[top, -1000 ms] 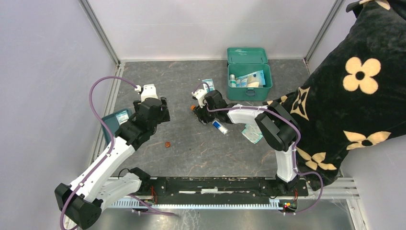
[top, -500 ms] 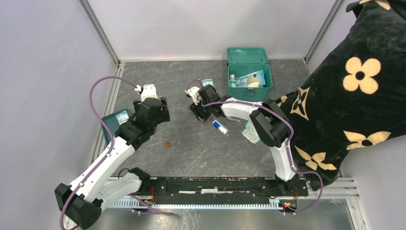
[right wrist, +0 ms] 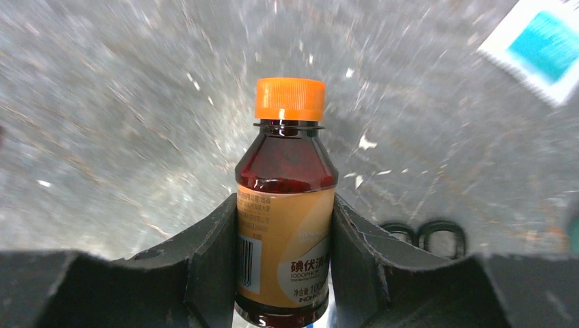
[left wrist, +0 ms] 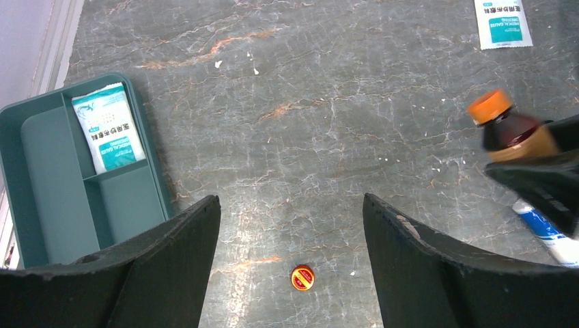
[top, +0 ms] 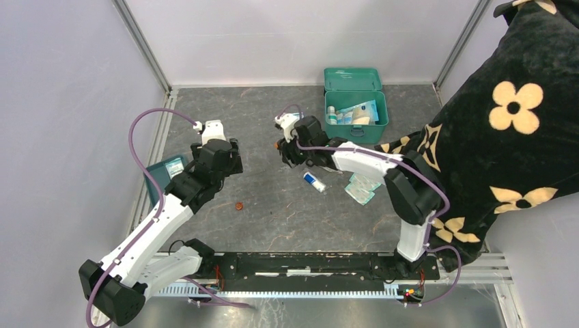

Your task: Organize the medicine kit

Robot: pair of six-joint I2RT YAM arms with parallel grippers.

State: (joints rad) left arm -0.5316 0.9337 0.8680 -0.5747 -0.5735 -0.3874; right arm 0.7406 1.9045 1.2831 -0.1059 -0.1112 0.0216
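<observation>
The teal medicine kit (top: 356,109) stands open at the back right with its lid (top: 351,78) raised; it holds a small bottle and packets. My right gripper (top: 285,145) is shut on a brown bottle with an orange cap (right wrist: 287,205), held off the floor left of the kit. The bottle also shows in the left wrist view (left wrist: 509,130). My left gripper (top: 225,164) is open and empty, hovering above a small red and yellow cap (left wrist: 302,277).
A flat teal divided tray (left wrist: 54,184) with one sachet (left wrist: 108,126) lies at the left. A blue and white tube (top: 313,181) and sachets (top: 362,188) lie below the right arm. Another sachet (left wrist: 503,24) lies near the kit. A flowered black cloth (top: 505,130) fills the right side.
My right gripper has risen, with the brown bottle in it. The left arm has not moved.
</observation>
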